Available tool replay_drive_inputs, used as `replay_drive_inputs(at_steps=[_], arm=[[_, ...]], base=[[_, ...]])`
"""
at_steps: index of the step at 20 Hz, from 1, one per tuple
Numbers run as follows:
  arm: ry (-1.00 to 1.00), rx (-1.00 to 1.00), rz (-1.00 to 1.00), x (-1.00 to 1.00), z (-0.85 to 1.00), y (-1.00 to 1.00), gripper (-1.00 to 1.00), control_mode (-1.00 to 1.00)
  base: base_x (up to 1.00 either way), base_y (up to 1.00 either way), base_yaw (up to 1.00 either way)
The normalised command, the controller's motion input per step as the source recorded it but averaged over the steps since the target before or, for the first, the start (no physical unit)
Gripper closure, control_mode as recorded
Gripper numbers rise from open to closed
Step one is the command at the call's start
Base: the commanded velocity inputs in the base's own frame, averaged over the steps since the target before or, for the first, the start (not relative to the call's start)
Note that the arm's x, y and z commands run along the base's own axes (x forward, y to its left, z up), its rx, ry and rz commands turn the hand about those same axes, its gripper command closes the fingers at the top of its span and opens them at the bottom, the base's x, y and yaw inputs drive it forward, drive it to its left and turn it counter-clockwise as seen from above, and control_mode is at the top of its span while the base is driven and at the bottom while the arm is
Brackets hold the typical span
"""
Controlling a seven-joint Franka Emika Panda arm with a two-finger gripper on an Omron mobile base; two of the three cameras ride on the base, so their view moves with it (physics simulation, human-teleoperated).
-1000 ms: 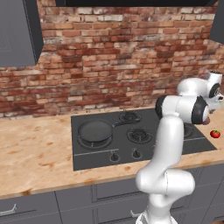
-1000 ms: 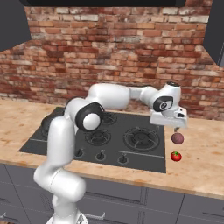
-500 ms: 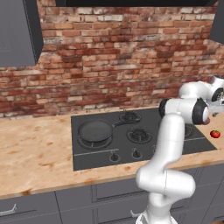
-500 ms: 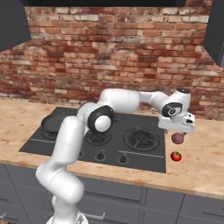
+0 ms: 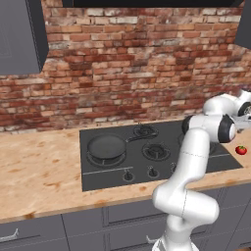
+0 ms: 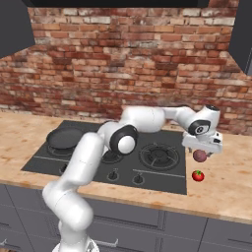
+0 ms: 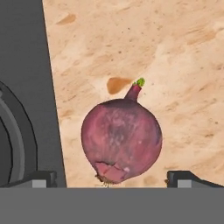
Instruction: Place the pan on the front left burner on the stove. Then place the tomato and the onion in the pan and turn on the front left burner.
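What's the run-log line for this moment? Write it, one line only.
pan on front left burner | tool open, straddling onion on counter | tomato beside stove, not yet in pan

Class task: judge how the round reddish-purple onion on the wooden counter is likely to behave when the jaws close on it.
The round reddish-purple onion looks near-spherical, so it may roll on the flat wooden counter if nudged off-centre. Its smooth curved skin could slip between the jaws, which stand open either side. It appears firm, probably not floppy.

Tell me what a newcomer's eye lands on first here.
The white arm stretched right over the stove, its tool just above the onion on the wooden counter. The open fingers flank the onion. Nearby, the tomato; the pan sits on the front left burner.
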Motion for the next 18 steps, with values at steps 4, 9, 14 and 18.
replay_drive_inputs(at_steps=[4,9,14,18], arm=[[0.00,0.01,0.00,0.20,-0.24,-0.06,-1.00,-1.00],[0.00,0.00,-0.02,0.10,-0.28,-0.02,-1.00,-1.00],[0.00,0.00,-0.03,0.01,-0.28,0.00,1.00,-1.00],[0.00,0.00,-0.05,0.01,-0.06,0.00,1.00,-1.00]], base=[[0.00,0.00,0.00],[0.00,0.00,0.00],[0.00,0.00,0.00],[0.00,0.00,0.00]])
